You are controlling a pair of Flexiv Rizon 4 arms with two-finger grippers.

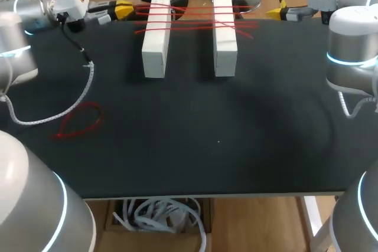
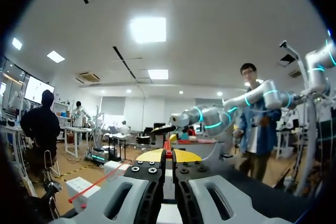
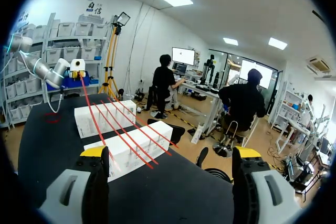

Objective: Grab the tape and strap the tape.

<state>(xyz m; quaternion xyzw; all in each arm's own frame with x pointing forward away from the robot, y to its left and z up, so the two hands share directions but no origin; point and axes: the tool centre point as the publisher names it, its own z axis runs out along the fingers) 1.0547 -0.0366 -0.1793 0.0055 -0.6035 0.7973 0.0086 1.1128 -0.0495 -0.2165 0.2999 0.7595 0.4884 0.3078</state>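
Red tape (image 1: 195, 19), thin as cord, crosses two white rectangular foam-like blocks (image 1: 156, 39) standing side by side at the far edge of the black surface (image 1: 207, 140). One strip runs to the left hand (image 1: 125, 10). That hand's yellow-tipped fingers are pressed together, pinching the strand just off the far left edge. The right hand (image 1: 277, 11) waits beyond the far right edge, spread wide and holding nothing.

The likeliest trouble is the thin strand slipping out of the pinch, which would let it drop. A harder pull could also drag the left block or tip it towards the hand (nothing visible anchors either block). The left arm's white coiled cable (image 1: 65, 110) droops onto the surface beside a loose red loop of tape (image 1: 80, 121) and could snag it on a sweep.

The count: two blocks, two hands, one loose loop, one coiled cable. Roughly four or five red strips lie over the blocks, though they cross too closely to separate with certainty.
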